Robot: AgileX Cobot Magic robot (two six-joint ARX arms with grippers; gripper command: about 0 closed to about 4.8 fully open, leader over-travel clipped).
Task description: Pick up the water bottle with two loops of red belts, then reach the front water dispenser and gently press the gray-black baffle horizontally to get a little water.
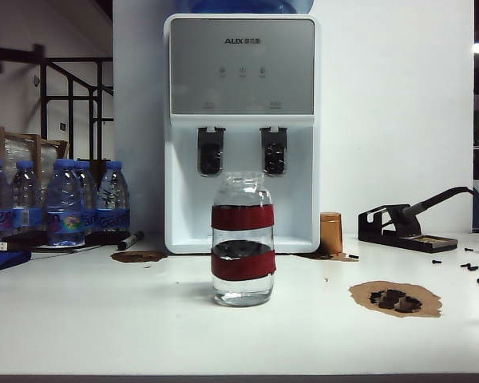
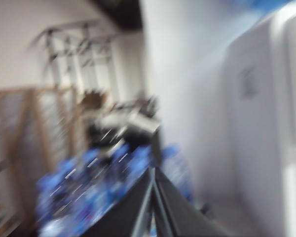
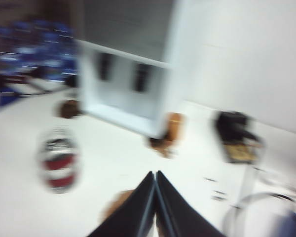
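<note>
The water bottle [image 1: 242,247], clear glass with two dark-red bands and no lid, stands upright mid-table in front of the white water dispenser [image 1: 241,48]. The gray-black baffle [image 1: 211,152] is the left of two dark paddles above the recessed bay. Only part of my left arm shows in the exterior view. In the blurred right wrist view my right gripper [image 3: 155,173] is shut and empty, above the table, with the bottle [image 3: 59,160] well off to one side and the dispenser [image 3: 128,103] beyond. My left gripper [image 2: 153,169] is shut and empty, aimed toward blurred blue bottles.
Several blue-capped plastic bottles [image 1: 56,203] stand at the back left, with a marker [image 1: 130,239] near them. An orange cup [image 1: 330,233] sits right of the dispenser. A soldering iron stand [image 1: 399,227], loose screws [image 1: 471,267] and a brown patch with black parts [image 1: 395,299] lie at the right.
</note>
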